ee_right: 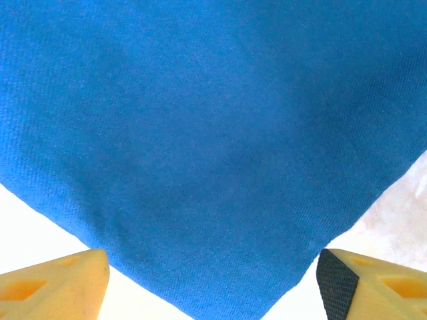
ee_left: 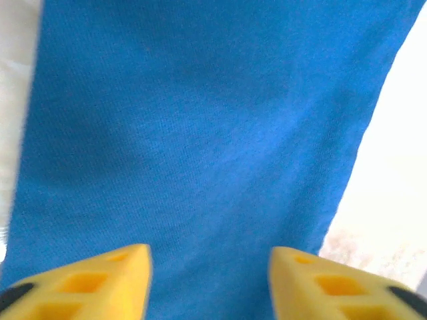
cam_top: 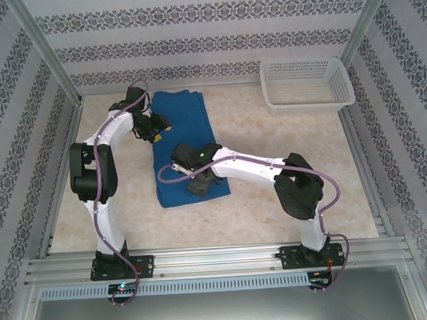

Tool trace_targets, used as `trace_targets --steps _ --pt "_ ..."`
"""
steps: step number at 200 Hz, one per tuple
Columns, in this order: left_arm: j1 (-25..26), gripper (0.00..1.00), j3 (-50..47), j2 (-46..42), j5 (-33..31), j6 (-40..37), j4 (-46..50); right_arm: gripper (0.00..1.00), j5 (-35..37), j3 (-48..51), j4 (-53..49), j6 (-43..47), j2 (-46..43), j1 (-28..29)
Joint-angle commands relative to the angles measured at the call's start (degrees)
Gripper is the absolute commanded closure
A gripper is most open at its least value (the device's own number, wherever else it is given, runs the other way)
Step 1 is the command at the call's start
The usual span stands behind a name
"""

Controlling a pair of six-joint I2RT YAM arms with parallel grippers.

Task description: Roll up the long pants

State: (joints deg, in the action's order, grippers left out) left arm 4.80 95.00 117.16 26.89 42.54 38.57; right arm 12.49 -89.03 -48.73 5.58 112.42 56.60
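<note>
Patterned wallpaper panels enclose a pale marbled table point(cam_top: 269, 135) set in an aluminium frame.

Item 1: the long pants point(cam_top: 178, 108) lie flat as a narrow blue strip left of centre in the top view, running from the upper middle down toward the lower middle. A white mesh basket point(cam_top: 267, 85) stands at the upper right, well apart from them.

Item 2: the left gripper point(cam_top: 158, 132) sits over the strip's left edge, in its upper half. In the left wrist view its point(ee_left: 209, 260) yellow fingers point(ee_left: 87, 283) stand apart at the bottom of the frame. Nothing is between them, and blue cloth point(ee_left: 200, 133) spreads beyond, with pale table along the left and right margins. Jaws released.

Item 3: the right gripper point(cam_top: 198, 187) is over the strip's lower end. In the right wrist view its point(ee_right: 212, 267) fingers point(ee_right: 60, 283) are spread wide at the lower corners. A corner of the pants point(ee_right: 213, 133) points down between them, ungrasped. Jaws released.
</note>
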Motion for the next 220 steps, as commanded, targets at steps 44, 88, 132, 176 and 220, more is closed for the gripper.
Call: trace_targets --steps 44,88,132,176,220 --pt "2.14 0.4 6.01 6.5 6.03 0.03 0.43 0.18 3.22 4.09 2.91 0.65 0.72 6.7" --pt "2.32 0.39 6.07 7.44 6.81 0.61 -0.18 0.19 4.53 8.2 6.52 1.69 2.35 7.03" --pt "2.32 0.39 6.25 7.74 7.05 0.61 -0.23 0.2 5.86 9.33 8.74 2.72 4.52 7.51" --pt "2.32 0.39 6.25 8.27 7.6 1.18 -0.51 0.43 8.61 9.2 10.65 4.67 6.48 7.94" --pt "2.37 0.39 6.75 8.93 8.26 1.41 -0.47 0.59 10.82 9.68 13.87 7.99 7.45 7.82"
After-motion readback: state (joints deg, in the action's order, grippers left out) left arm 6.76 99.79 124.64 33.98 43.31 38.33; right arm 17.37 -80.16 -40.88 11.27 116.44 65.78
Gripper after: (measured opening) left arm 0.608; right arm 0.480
